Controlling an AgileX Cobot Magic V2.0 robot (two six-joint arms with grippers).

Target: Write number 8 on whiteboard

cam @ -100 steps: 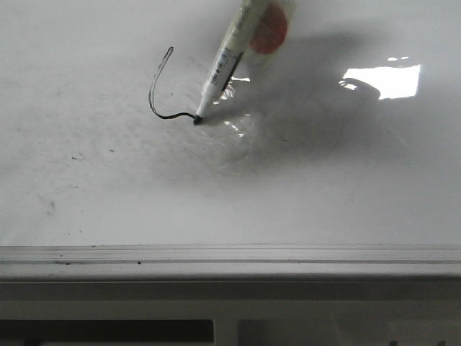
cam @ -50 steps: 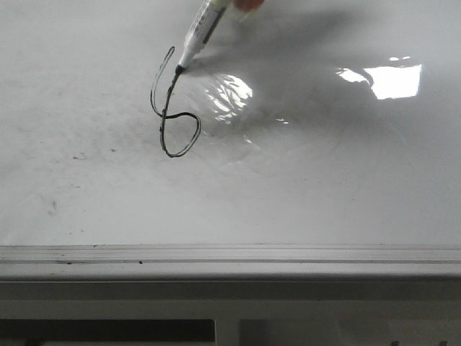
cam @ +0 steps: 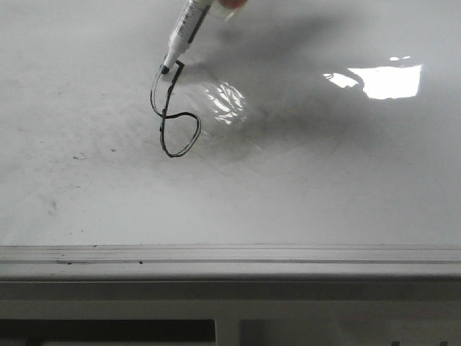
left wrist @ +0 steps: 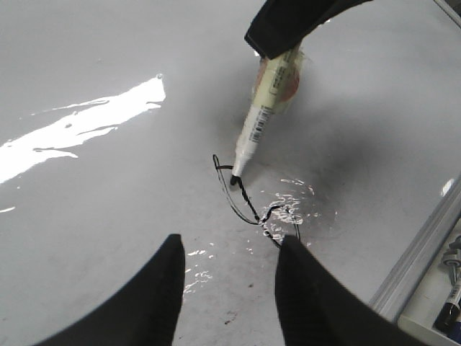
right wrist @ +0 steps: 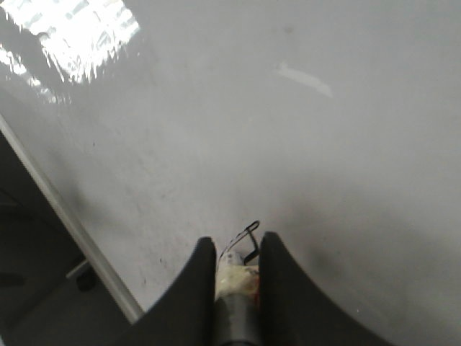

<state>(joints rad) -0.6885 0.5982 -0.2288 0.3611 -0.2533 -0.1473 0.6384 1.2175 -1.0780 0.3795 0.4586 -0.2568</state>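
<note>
While the right claw [right wrist: 232, 252] clamps the marker [cam: 184, 34], its tip hovers just off the board near the top of the number 8 [cam: 175, 109].

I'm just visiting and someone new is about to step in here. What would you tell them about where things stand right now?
Right hand: shut on the marker, tip hovering just off the whiteboard near the top of the number 8.
Left hand: open, holding nothing, hanging above the board near the figure.
Done: lower loop closed, upper loop drawn up to the top corner.
Left: finish closing the upper loop if any gap remains, then move the marker away.
</note>
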